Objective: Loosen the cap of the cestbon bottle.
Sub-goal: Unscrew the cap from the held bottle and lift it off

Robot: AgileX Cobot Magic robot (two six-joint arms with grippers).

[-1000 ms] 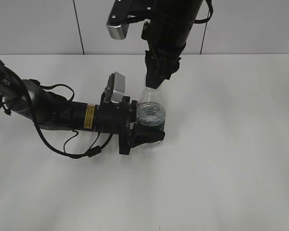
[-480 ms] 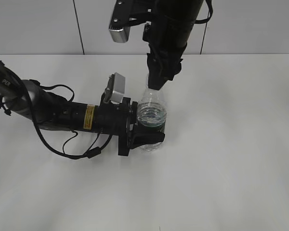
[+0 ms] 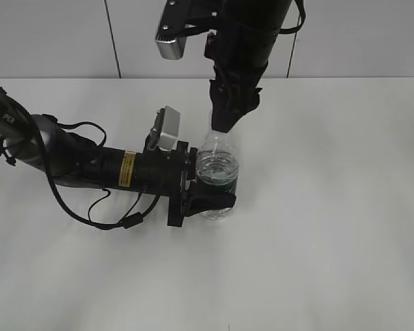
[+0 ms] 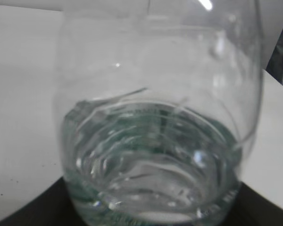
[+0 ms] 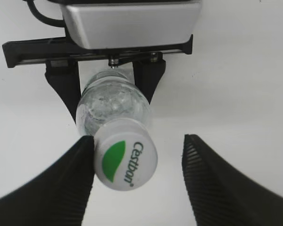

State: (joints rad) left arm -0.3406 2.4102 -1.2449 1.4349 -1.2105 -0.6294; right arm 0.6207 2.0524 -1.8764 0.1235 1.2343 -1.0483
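White laminate made up the table [image 3: 331,227], bare apart from the two arms and the one thing between them. The left gripper [image 3: 205,198] lay low along the surface, its dark fingers clamped around the lower body of the cestbon bottle [image 3: 217,172], which stood upright near the middle of the table. From the left wrist view the bottle filled the frame: clear thin plastic, partly filled with water, a green band low on the wall. The right gripper [image 5: 137,176] hung straight above, its two ribbed fingers spread apart; one finger [image 5: 75,174] sat against the cap's edge, the other well clear.

The bottle looked light and soft-walled, likely to dent or twist under a hard squeeze, and smooth enough to slip, so the low grip probably had to hold firm without crushing. The cap [image 5: 126,157], small, white, with a green half-moon and "Cestbon" on top, seemed the stiffest part; its rim looked like the place to pinch, once centred between the fingers.
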